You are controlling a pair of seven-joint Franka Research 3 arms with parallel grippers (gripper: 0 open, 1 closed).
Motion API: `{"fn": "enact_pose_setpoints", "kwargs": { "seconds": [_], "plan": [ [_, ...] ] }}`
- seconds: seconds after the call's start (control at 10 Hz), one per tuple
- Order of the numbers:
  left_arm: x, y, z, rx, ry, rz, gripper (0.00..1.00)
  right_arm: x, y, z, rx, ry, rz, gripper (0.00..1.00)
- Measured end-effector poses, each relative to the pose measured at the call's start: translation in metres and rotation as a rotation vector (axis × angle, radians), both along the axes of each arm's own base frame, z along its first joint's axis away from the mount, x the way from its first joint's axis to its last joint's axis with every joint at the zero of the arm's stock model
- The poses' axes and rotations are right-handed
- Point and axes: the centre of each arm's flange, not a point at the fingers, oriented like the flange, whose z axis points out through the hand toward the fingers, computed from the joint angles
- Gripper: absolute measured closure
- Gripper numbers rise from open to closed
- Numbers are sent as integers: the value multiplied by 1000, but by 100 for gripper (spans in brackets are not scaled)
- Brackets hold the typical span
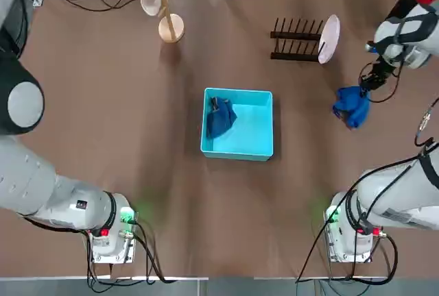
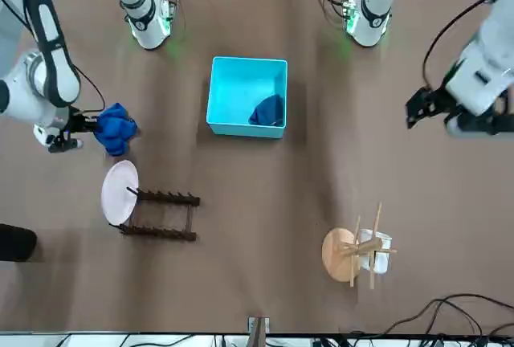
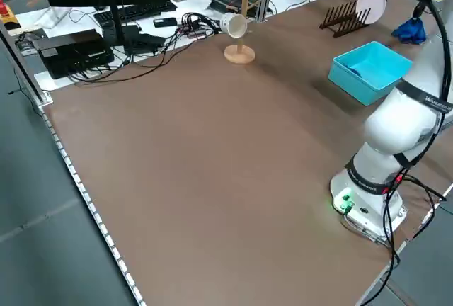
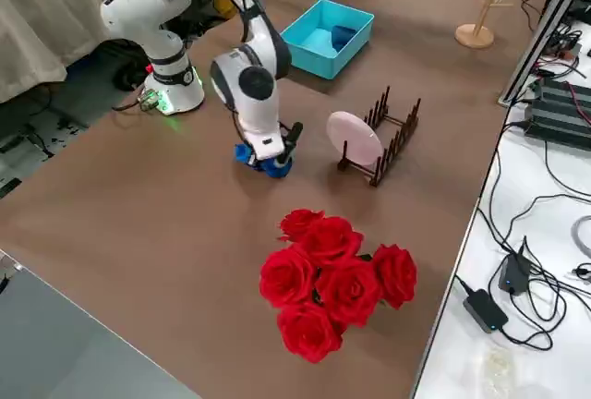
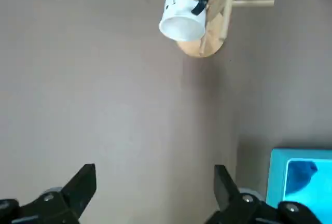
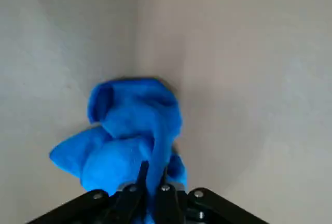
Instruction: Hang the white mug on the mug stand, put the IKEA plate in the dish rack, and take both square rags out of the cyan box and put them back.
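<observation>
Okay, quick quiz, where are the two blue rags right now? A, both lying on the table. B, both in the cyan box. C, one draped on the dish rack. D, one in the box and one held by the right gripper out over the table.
D: one rag lies in the box, while the right gripper has its fingers shut on the other rag beside the box, over the table.

Bare counter (image 1: pixel 137 138) lies open left of the cyan box (image 1: pixel 237 149); dish rack (image 1: pixel 296 39) and mug stand (image 1: pixel 169 22) stand along the far side
</observation>
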Motion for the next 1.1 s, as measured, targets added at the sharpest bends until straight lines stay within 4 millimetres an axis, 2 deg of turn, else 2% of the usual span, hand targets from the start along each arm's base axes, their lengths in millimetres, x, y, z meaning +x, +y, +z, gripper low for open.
{"fn": "enact_pose_setpoints", "kwargs": {
  "seconds": [0.2,0.4,0.6,0.8,1.1],
  "plan": [
    [-20,25,20,9,7,3,0,16,60,-14,50,-25,-8,93],
    [-20,38,16,13,18,-28,2,23,107,-21,46,-13,-42,93],
    [-15,52,5,16,38,-55,0,24,139,-21,32,6,-74,92],
    [-11,49,-3,17,51,-64,0,24,145,-21,28,11,-82,92],
    [-8,44,-9,19,60,-71,0,21,132,-22,37,33,-91,91]
  ]
}}
